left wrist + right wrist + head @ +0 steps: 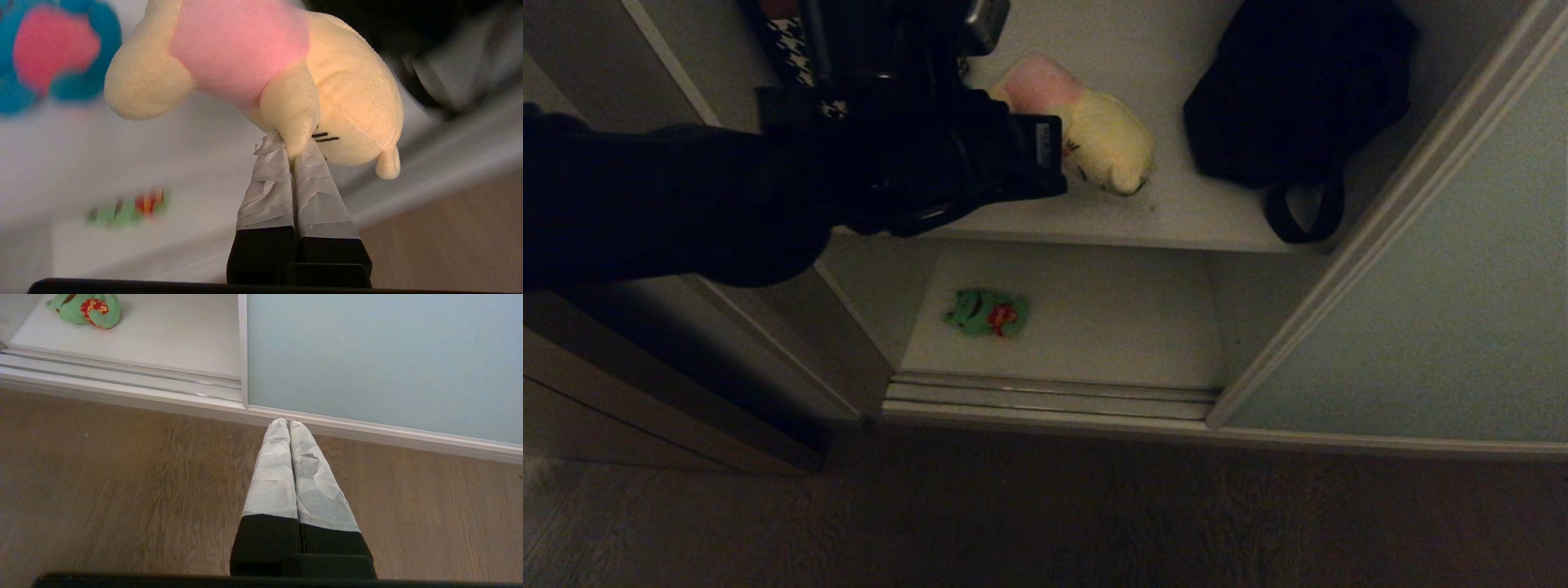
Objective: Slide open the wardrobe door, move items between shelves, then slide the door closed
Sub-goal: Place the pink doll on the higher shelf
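Wardrobe door [1413,327], a grey-green sliding panel with a pale frame, fills the head view from about 2 to 4 o'clock, slid aside so the open compartment shows at centre. Upper shelf [1176,204] runs across 12 o'clock, lower shelf [1094,327] sits just below the middle, and the ribbed floor track [1045,400] lies along its front edge above the dark wooden floor [1045,523]. A black strapped bag [1290,90] rests on the upper shelf at 1 o'clock.

The left arm reaches in from 9 o'clock, and its fingers [292,163] are pinched together on a limb of the cream-yellow plush toy [351,110] (pink patch on its body), which is over the upper shelf near 12 o'clock. In the left wrist view a blue plush toy [53,49] with a pink belly shows beside it, blurred. The green plush toy [986,313] with red lies on the lower shelf, just left of centre.

The right fingers [289,424] are pressed together, holding nothing, pointing at the floor beside the door's bottom frame.
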